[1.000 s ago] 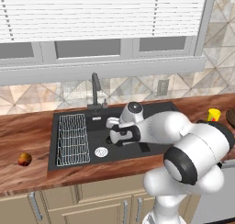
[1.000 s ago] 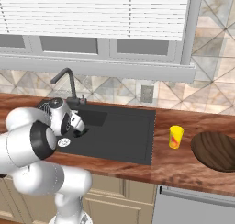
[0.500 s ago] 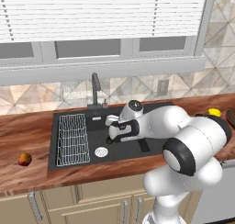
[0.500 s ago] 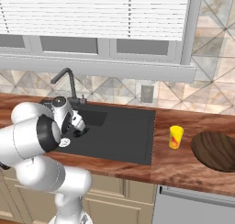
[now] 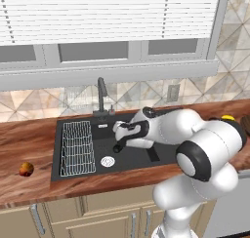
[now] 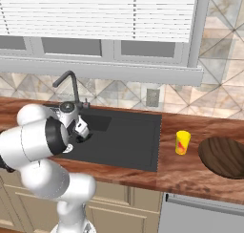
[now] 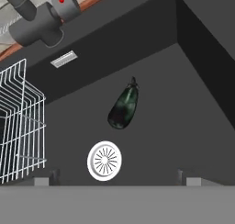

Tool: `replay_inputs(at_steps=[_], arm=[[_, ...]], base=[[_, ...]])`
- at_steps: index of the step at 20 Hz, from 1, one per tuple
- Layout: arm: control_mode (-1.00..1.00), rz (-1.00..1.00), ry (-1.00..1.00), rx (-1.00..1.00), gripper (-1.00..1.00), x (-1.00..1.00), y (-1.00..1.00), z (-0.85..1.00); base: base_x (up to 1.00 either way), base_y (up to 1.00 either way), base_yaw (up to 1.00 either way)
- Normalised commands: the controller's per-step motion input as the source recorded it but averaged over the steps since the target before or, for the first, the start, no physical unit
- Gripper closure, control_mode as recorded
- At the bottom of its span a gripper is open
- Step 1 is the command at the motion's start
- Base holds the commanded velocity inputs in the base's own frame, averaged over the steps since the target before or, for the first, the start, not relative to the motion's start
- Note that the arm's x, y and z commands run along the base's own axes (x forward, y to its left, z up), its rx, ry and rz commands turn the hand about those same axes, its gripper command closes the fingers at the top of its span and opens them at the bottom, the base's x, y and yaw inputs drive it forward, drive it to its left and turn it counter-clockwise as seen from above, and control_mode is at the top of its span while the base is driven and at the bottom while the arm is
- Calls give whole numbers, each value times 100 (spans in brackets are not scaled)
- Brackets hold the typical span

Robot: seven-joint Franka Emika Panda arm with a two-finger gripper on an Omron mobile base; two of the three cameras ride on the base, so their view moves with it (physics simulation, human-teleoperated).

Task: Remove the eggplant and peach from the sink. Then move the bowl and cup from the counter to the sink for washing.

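In the sink (image 5: pixel 141 156), eggplant (image 7: pixel 123 108) still to lift, gripper (image 5: pixel 117 147) spread empty above it; peach (image 5: pixel 26 169) already out, cup (image 6: pixel 182 142) and bowl (image 6: pixel 224 157) untouched.

Everything I see is evenly and softly lit, rendered clean with no blur or edge distortion. The black sink (image 7: pixel 183 122) stays dim, its walls nearly shadowless. A faint sheen sits on the eggplant (image 7: pixel 123 106), and the bench (image 6: pixel 200 170) shows mild glare.
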Motion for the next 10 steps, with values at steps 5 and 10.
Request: replay_inputs(at_steps=[5,10], arm=[[-100,0,0,8,-100,2,0,-8],[-100,0,0,4,-100,6,0,-6]], base=[[0,0,0],[0,0,0]])
